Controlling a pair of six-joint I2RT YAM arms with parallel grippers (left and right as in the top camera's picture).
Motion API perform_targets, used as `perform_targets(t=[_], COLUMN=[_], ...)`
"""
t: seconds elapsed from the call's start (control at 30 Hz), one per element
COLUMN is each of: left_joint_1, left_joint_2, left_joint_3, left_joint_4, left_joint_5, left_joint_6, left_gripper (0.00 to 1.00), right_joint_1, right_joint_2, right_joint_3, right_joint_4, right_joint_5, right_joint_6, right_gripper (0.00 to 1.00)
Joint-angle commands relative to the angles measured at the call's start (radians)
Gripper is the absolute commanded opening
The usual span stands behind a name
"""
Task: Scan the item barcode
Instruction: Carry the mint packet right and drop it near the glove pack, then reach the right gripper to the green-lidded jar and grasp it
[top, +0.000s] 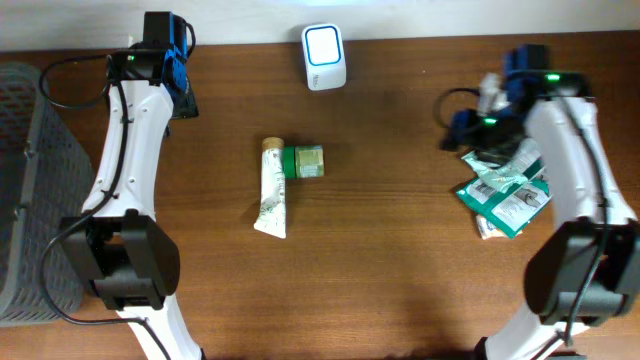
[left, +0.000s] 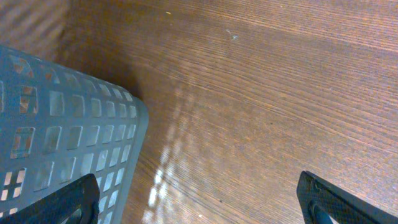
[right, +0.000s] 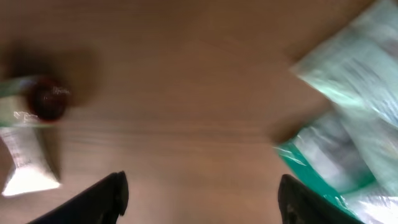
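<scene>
The near part of the tabletop (top: 400, 300) is bare wood, so there is lots of room to move there. A bit further in, near the middle, lies a white tube (top: 271, 195). A small green box (top: 305, 162) touches its far end. Near the right edge is a pile of green packets (top: 505, 192).

The right pincer (top: 468, 128) hangs just over the far side of that pile. Its fingers are spread apart and nothing is between them. The left pincer (left: 202, 202) is by the far left corner, next to the grey basket (top: 25, 180). It is spread wide too and holds nothing. The scanner (top: 324, 55) stands at the far edge, in the middle.

I think this is the step of letting an item go onto the pile. Next, the right pincer needs to go over to the small green box, close on it, and carry it to the scanner with the barcode facing it. The way there looks open. It should take care not to push packets off the right edge.
</scene>
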Motion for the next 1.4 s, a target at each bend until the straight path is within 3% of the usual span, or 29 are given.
perform_targets(t=[0.0, 0.03, 0.2, 0.23, 0.27, 0.37, 0.4, 0.57, 0.7, 0.87, 0.97, 1.1, 1.37], left_joint_1=[0.001, 0.001, 0.001, 0.001, 0.001, 0.001, 0.001, 0.002, 0.001, 0.001, 0.001, 0.001, 0.001], left_joint_2=[-0.008, -0.008, -0.008, -0.008, -0.008, -0.008, -0.008, -0.008, -0.008, -0.008, -0.008, -0.008, -0.008], left_joint_3=[0.003, 0.003, 0.003, 0.003, 0.003, 0.003, 0.003, 0.003, 0.003, 0.003, 0.003, 0.003, 0.003], left_joint_4=[0.001, 0.001, 0.001, 0.001, 0.001, 0.001, 0.001, 0.001, 0.001, 0.001, 0.001, 0.001, 0.001], left_joint_5=[-0.010, -0.010, -0.010, -0.010, -0.010, -0.010, -0.010, -0.010, -0.010, -0.010, -0.010, -0.010, -0.010], left_joint_6=[0.001, 0.001, 0.001, 0.001, 0.001, 0.001, 0.001, 0.001, 0.001, 0.001, 0.001, 0.001, 0.001], left_gripper=[0.99, 0.99, 0.99, 0.99, 0.99, 0.99, 0.99, 0.99, 0.99, 0.99, 0.99, 0.99, 0.99], right_joint_1=[0.226, 0.277, 0.513, 0.545, 0.587, 0.641, 0.650, 0.655, 0.654, 0.654, 0.625, 0.608, 0.611], right_joint_2=[-0.007, -0.003, 0.092, 0.117, 0.158, 0.250, 0.277, 0.333, 0.315, 0.208, 0.202, 0.196, 0.236], right_joint_3=[0.019, 0.019, 0.019, 0.019, 0.019, 0.019, 0.019, 0.019, 0.019, 0.019, 0.019, 0.027, 0.028], right_joint_4=[0.152, 0.214, 0.458, 0.494, 0.546, 0.653, 0.684, 0.717, 0.599, 0.377, 0.283, 0.326, 0.616], right_joint_5=[-0.020, -0.020, -0.021, -0.021, -0.021, -0.021, -0.021, -0.021, 0.008, 0.383, 0.487, 0.373, 0.250], right_joint_6=[-0.019, -0.011, 0.230, 0.242, 0.256, 0.256, 0.256, 0.253, 0.221, 0.237, 0.285, 0.277, 0.278], right_gripper=[0.94, 1.00, 1.00, 0.94, 0.73, 0.29, 0.22, 0.21, 0.21, 0.21, 0.19, 0.24, 0.25])
